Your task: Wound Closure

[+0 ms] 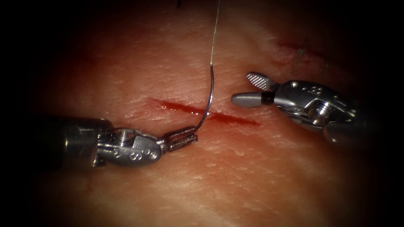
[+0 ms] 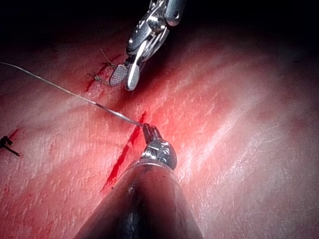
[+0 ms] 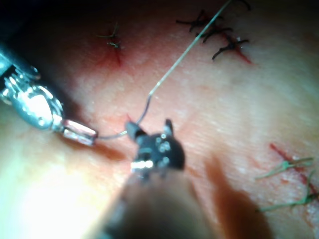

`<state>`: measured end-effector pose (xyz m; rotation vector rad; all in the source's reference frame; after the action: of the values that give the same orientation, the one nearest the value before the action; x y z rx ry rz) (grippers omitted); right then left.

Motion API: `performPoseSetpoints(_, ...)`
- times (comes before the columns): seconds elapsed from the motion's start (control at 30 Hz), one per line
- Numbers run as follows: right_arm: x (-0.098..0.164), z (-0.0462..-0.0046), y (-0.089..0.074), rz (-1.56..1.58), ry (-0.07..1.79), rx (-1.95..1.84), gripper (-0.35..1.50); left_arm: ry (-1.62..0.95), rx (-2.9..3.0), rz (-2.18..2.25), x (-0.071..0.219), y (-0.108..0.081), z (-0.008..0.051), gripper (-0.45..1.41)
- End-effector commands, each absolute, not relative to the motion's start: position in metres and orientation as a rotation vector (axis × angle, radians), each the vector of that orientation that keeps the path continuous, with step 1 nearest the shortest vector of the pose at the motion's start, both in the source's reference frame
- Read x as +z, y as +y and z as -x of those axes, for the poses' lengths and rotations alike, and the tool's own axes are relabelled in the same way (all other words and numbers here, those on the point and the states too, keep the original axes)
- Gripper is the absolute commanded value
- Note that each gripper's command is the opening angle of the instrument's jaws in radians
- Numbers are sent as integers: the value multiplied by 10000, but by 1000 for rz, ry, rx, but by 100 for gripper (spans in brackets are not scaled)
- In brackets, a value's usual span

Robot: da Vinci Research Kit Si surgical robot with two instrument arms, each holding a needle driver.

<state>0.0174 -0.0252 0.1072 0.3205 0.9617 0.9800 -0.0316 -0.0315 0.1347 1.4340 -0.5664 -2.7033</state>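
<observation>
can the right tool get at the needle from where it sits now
Probably yes. The right tool has its jaws open and holds nothing, beside the needle, with bare tissue between them. The left tool grips the needle near its tip end, over the cut; the needle stands free of the tissue, thread trailing upward.

- Endoscope looks down from above and in front onto the cut.
- Left wrist view looks along its shaft, very close.
- Right wrist view likewise.
- All three share the cut and the needle.
</observation>
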Motion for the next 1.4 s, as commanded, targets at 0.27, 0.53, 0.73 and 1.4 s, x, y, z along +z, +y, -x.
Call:
performPoseSetpoints(0.27,1094,-212,-250,-323,948,976,84,-573,-2696,-1433,1350,-320,322,-45)
performPoseSetpoints(0.53,1118,-230,-254,-309,927,970,82,-592,-2683,-1439,1341,-320,322,-45)
performPoseSetpoints(0.73,1119,-242,-259,-324,927,959,79,-594,-2678,-1437,1340,-320,323,-45)
performPoseSetpoints(1.4,1112,-247,-251,-405,873,938,72,-607,-2657,-1423,1342,-320,323,-45)
